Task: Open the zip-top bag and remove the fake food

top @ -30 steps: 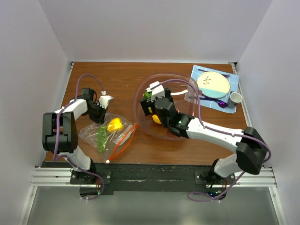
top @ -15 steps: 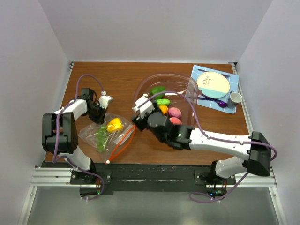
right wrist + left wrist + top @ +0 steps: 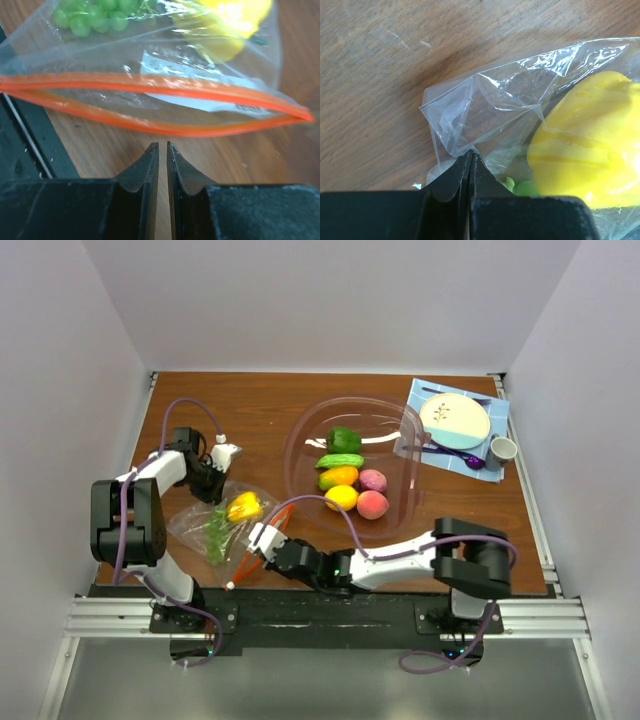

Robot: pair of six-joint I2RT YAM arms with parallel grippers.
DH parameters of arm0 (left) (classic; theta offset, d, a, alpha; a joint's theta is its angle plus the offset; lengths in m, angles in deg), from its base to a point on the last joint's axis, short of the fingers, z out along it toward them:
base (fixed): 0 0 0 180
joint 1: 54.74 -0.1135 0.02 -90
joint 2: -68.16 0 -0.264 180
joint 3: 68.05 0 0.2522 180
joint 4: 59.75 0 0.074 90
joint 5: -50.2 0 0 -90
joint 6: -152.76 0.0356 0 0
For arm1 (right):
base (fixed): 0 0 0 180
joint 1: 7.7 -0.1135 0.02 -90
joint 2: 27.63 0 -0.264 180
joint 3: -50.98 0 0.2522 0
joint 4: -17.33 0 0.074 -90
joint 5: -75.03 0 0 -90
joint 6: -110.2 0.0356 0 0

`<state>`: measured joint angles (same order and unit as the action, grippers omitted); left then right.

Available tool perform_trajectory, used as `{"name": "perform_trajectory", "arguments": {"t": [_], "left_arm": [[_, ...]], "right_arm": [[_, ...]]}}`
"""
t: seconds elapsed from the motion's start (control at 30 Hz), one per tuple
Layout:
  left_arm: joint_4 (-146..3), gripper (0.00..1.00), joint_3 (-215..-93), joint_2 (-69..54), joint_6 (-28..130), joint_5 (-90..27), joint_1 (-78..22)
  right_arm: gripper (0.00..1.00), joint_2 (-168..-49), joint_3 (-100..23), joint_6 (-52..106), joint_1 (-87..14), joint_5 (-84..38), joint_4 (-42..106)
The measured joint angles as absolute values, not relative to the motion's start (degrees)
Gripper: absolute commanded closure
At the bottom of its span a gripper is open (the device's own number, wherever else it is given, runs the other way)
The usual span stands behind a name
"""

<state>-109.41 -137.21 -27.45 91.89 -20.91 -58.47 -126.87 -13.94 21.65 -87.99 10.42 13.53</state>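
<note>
The bag (image 3: 225, 525) lies near the front left corner of the table (image 3: 250, 410), with its orange-edged mouth gaping toward the front edge. A yellow pepper (image 3: 244, 507) and green grapes (image 3: 215, 535) are inside. The left gripper (image 3: 210, 483) pinches the bag's far corner. The right gripper (image 3: 262, 540), fingers pressed almost together on nothing, sits just before the mouth. Other fruits (image 3: 345, 475) lie in the bowl (image 3: 300, 440) mid-table.
</note>
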Motion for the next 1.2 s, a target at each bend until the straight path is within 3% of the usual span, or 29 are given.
{"name": "perform_trajectory", "arguments": {"t": [0.2,0.23,0.3,0.4,0.43,0.47,1.07,1.17,1.2], "left_arm": [[-109.92,1.00,-137.23,-27.43,91.91,-20.93,-58.12],[-110.05,1.00,-137.23,-27.41,91.91,-21.04,-57.88],[-110.33,1.00,-137.23,-27.32,91.89,-21.28,-57.05],[-110.90,1.00,-137.23,-27.15,91.87,-21.98,-55.06],[-111.14,1.00,-137.23,-27.10,91.87,-22.07,-54.14],[-111.38,1.00,-137.23,-27.08,91.87,-22.13,-53.09],[-114.53,1.00,-135.63,-25.60,95.65,-21.30,-44.85],[-114.77,1.00,-135.59,-25.51,96.52,-21.58,-44.85],[-114.79,1.00,-135.59,-25.49,96.72,-21.78,-44.85]], "right_arm": [[0.67,-133.40,-18.39,21.70,-86.66,9.44,8.67],[0.59,-133.80,-18.81,21.81,-86.18,9.28,8.04],[0.52,-134.52,-19.62,22.29,-84.49,9.06,6.27],[0.33,-135.66,-20.82,22.79,-82.33,8.74,4.92],[0.13,-136.16,-21.32,22.92,-81.68,8.54,4.57],[0.02,-136.88,-21.91,23.05,-81.11,8.41,4.39],[0.01,-148.05,-30.61,18.55,-80.12,15.18,5.07],[0.10,-148.35,-31.73,18.13,-80.12,15.34,6.62],[0.26,-148.35,-32.01,18.13,-80.12,15.23,7.17]]}}
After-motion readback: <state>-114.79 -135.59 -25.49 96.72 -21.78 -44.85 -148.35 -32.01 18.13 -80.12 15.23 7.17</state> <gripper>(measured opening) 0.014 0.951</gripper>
